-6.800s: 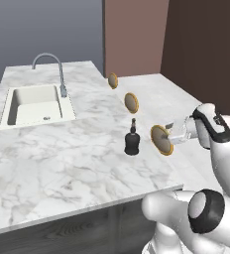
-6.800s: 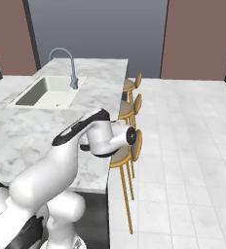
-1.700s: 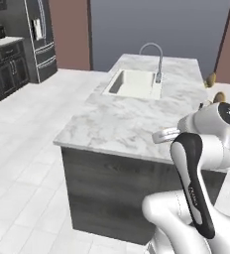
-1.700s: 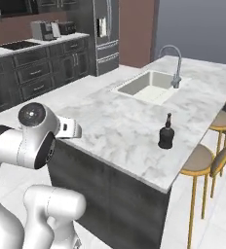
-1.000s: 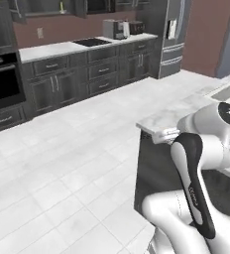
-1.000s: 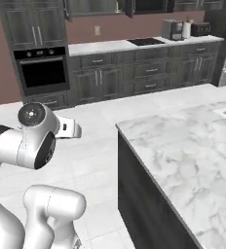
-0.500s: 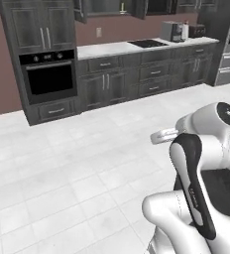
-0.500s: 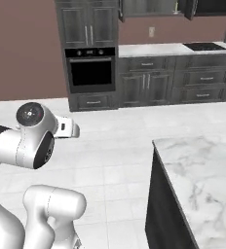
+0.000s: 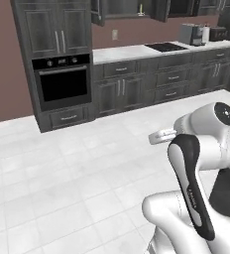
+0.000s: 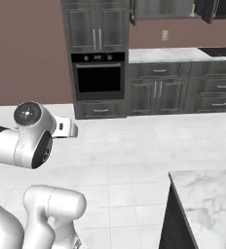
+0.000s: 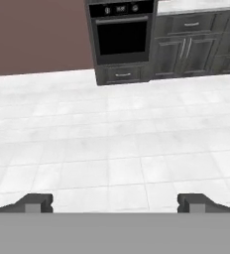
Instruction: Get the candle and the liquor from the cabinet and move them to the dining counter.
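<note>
My gripper (image 11: 115, 201) is open and holds nothing; its two dark fingertips (image 11: 37, 202) stand wide apart over white floor tiles. The arm is folded close to the base. The cabinet (image 9: 121, 7) hangs on the far wall above the counter with its doors swung open, and also appears in the right base view as the cabinet (image 10: 166, 7). Inside it stands a small yellowish candle (image 9: 140, 8). A corner of the dining counter (image 10: 210, 194) shows at the lower right, its marble top bare there. The liquor is out of view.
A black built-in oven (image 9: 62, 84) sits in a tall dark unit at the left of the wall. Lower drawer cabinets (image 9: 161, 79) under a marble counter with a cooktop (image 9: 165, 46) run to the right. Wide white tiled floor (image 9: 62, 173) lies between me and them.
The base has turned and the whole picture has shifted: the dining counter has slid out to the right and the oven wall has come to the middle. The gripper stays open.
</note>
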